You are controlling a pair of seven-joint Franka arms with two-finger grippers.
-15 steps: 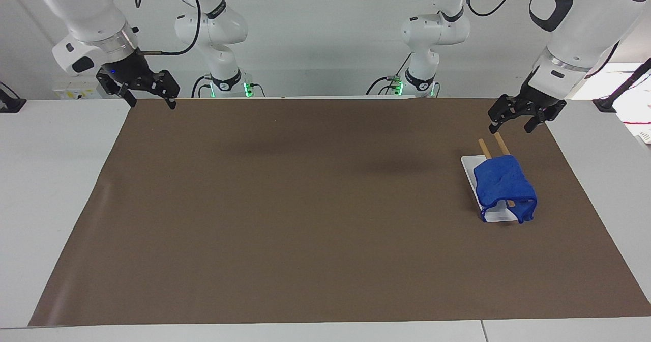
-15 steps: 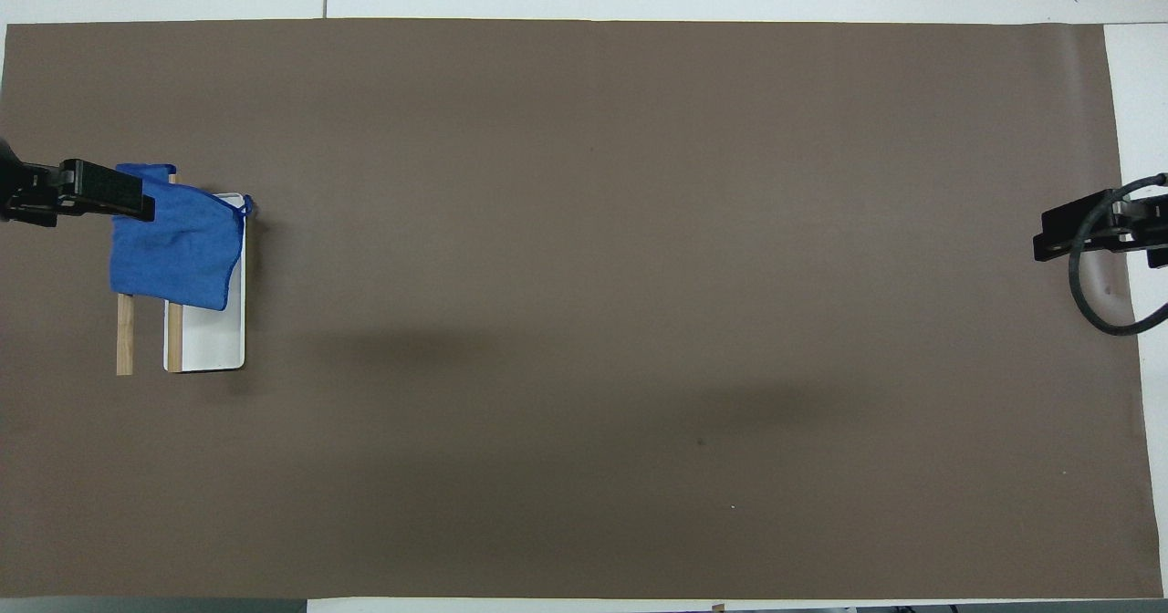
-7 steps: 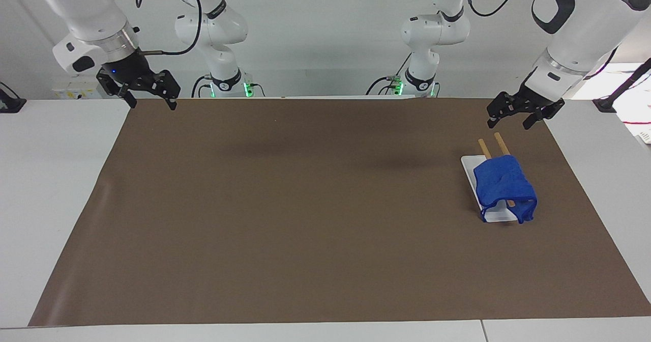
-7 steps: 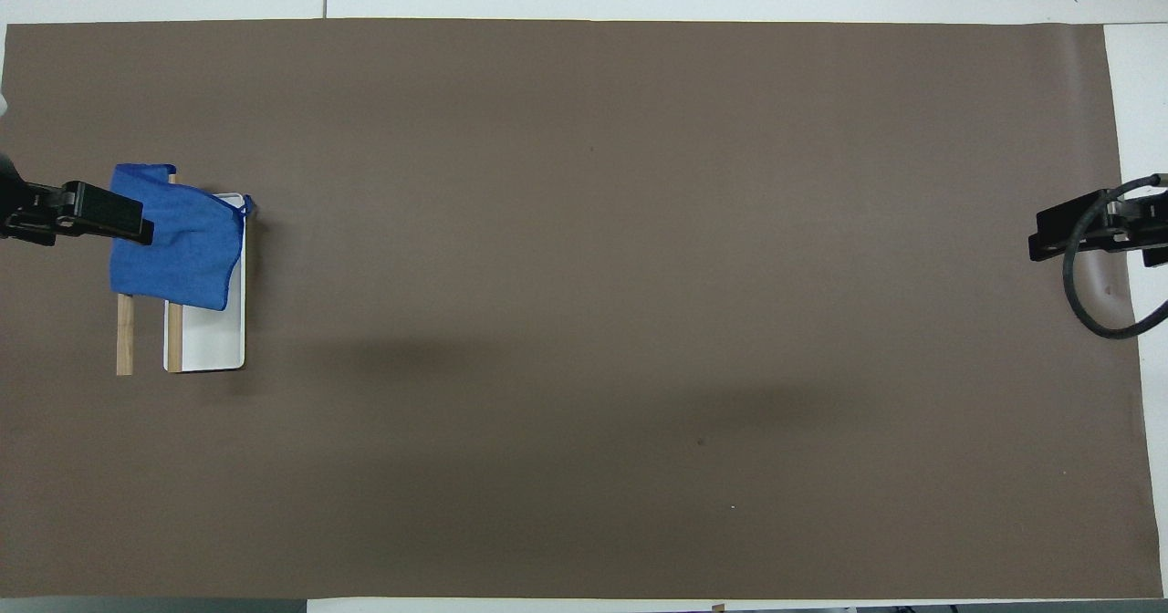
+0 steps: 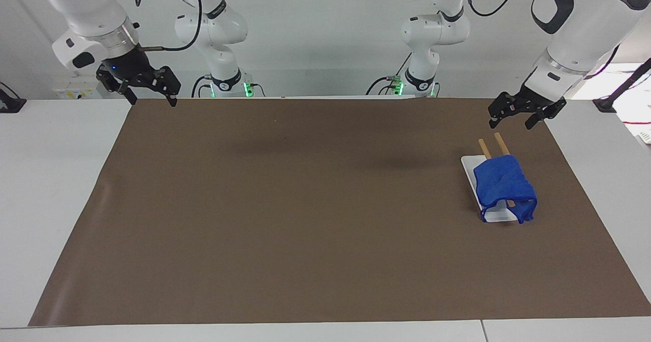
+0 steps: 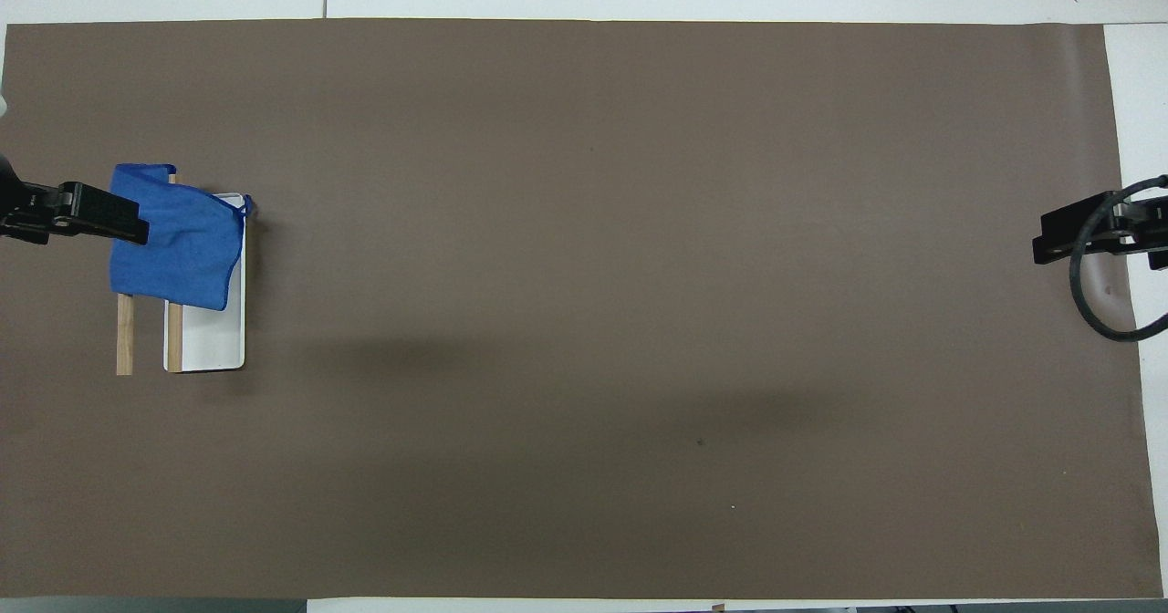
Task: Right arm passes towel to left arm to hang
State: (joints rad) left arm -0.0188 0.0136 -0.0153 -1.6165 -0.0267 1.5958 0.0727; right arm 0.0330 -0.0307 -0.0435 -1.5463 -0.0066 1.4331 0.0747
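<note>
The blue towel [image 5: 503, 184] hangs draped over two wooden rails of a small rack with a white base [image 5: 470, 169], at the left arm's end of the table; it also shows in the overhead view [image 6: 178, 244]. My left gripper [image 5: 513, 117] is open and empty, raised over the mat beside the rack, apart from the towel; its tip shows in the overhead view [image 6: 100, 216]. My right gripper [image 5: 150, 93], with the blue wrist light, is open and empty, raised over the mat's corner at the right arm's end; it shows in the overhead view [image 6: 1077, 234].
A brown mat [image 5: 305, 204] covers most of the white table. The rack's wooden rails [image 6: 125, 335] stick out toward the robots past the towel. A black cable [image 6: 1090, 307] loops by the right gripper.
Both grippers have risen slightly and drawn back toward their own ends of the table. The towel has stayed on the rack.
</note>
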